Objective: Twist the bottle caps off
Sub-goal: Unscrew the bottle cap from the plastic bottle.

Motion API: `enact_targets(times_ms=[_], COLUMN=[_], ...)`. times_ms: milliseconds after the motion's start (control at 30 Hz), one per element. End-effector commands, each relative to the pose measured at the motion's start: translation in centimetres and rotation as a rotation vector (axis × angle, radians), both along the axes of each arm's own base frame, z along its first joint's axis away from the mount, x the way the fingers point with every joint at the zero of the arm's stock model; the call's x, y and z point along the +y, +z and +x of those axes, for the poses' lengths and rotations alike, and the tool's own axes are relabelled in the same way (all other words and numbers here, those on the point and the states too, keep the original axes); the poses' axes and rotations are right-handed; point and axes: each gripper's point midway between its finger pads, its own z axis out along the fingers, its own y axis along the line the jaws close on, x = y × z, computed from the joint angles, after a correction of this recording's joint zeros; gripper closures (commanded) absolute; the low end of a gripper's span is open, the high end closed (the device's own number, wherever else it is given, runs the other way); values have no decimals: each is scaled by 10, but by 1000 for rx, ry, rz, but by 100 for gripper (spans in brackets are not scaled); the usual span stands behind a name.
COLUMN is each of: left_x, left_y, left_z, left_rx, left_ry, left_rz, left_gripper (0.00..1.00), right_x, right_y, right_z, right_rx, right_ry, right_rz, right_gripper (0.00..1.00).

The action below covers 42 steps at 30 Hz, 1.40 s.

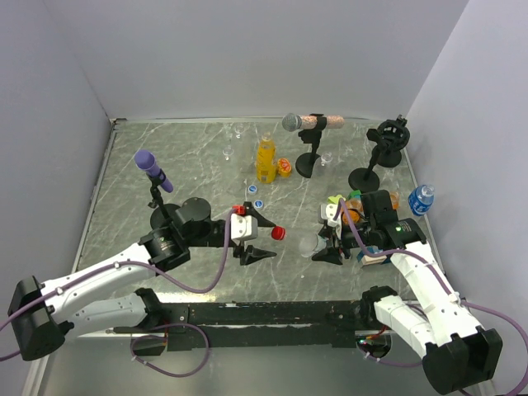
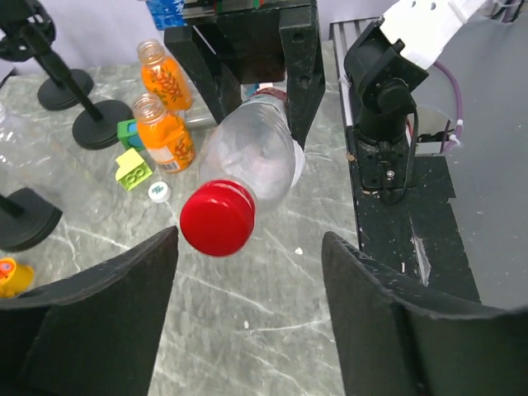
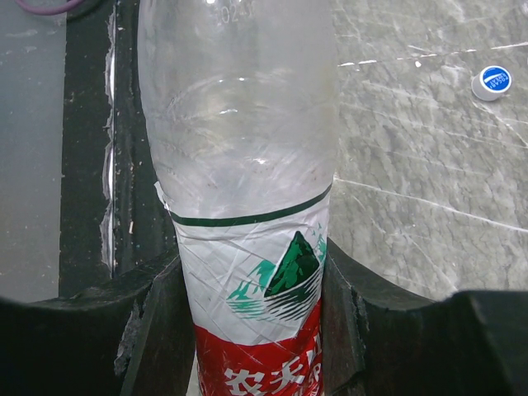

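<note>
A clear bottle (image 3: 239, 124) with a red-white label lies level above the table, and my right gripper (image 3: 252, 280) is shut on its labelled body. Its red bottle cap (image 2: 217, 217) is screwed on and points at my left gripper (image 2: 247, 322). That gripper is open, with the cap just at the mouth of its jaws, nearer the left fingertip (image 2: 157, 256) and touching neither finger. In the top view the cap (image 1: 278, 233) sits between the left gripper (image 1: 266, 241) and the right gripper (image 1: 323, 239). A loose blue-white cap (image 3: 494, 82) lies on the table.
A yellow-orange juice bottle (image 1: 265, 159) stands at the back centre, and a small blue-labelled bottle (image 1: 421, 199) at the right. Two small open orange bottles (image 2: 165, 132), coloured blocks (image 2: 132, 169) and a white cap (image 2: 158, 192) sit near the right arm. Microphone stands (image 1: 309, 161) and a purple microphone (image 1: 153, 171) rise around them.
</note>
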Motion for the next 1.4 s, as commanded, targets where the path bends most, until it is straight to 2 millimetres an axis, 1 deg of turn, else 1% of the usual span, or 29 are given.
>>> enact_targets(times_ms=[0,100,200,267,533,700,800,833,867,933,1000,1100,1133,1167,1233,1300,1367], left_x=[-8,-9,-10,-11,-15,-16,-16,-16,-16,-17,-18,-16,-14,-14,-12,-13,-15], left_y=[34,35,35,36,37,37,39,40,40,43,45,44,39,40,36,34,35], left_z=[-4,-4,-2,-2,0,1,2,0,1,1,3,22,20,18,18,15,14], left_rx=[-71,-66,-52,-40,3,26,67,107,164,288,481,825,937,1038,1215,1279,1276], left_ry=[-72,-76,-72,-71,-67,-58,-44,-40,-23,12,77,306,349,382,456,476,476], left_rz=[-87,-98,-96,-97,-110,-118,-127,-129,-131,-138,-132,-126,-104,-114,-151,-173,-184], left_gripper=[31,36,46,50,55,72,91,98,99,99,99,99,99,99,99,99,99], right_x=[4,4,4,4,4,4,4,4,4,3,3,3,3,3,3,4,3], right_y=[6,7,6,6,6,5,5,5,5,4,3,2,1,1,1,1,0], right_z=[-2,-3,-3,-3,-3,-3,-3,-3,-2,-2,-1,0,0,1,1,1,1], right_rx=[-30,-34,-31,-32,-26,-21,-22,-22,-24,-24,-20,-16,-14,-10,-7,-2,1], right_ry=[33,34,34,35,33,35,34,33,33,29,24,20,20,20,24,26,25], right_rz=[33,32,33,33,32,32,29,28,28,24,20,16,16,15,17,17,13], right_gripper=[69,69,69,69,69,69,69,69,69,69,69,69,69,69,69,69,69])
